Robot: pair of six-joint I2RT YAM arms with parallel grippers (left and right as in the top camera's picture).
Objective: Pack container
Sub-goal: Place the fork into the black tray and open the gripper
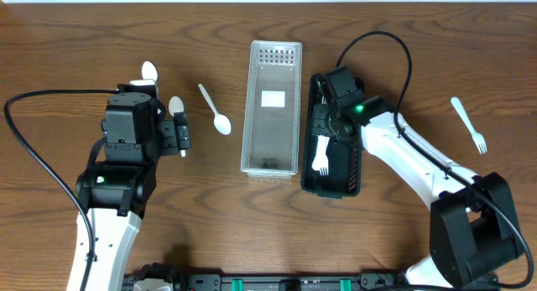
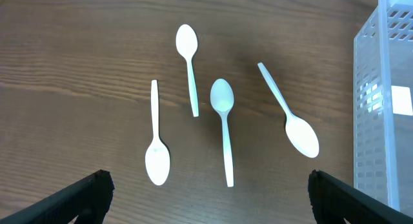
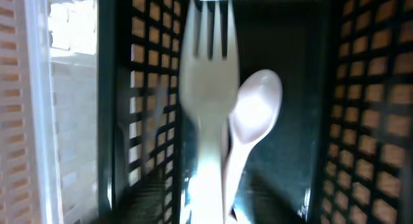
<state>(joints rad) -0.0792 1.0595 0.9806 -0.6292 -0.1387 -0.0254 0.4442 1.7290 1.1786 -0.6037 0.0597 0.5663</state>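
White plastic spoons lie on the wooden tabletop at 9 o'clock of the clear basket in the overhead view. A loose fork sits far out at 3 o'clock. The black basket stands just beside the clear one, with the right end effector over it and a second fork inside.

In the left wrist view, the left end effector is spread wide and empty above four spoons. They look light, thin and slippery, so pinching mid-handle seems best.

In the right wrist view, the second fork overlaps a spoon in the black basket. The fork is not gripped.
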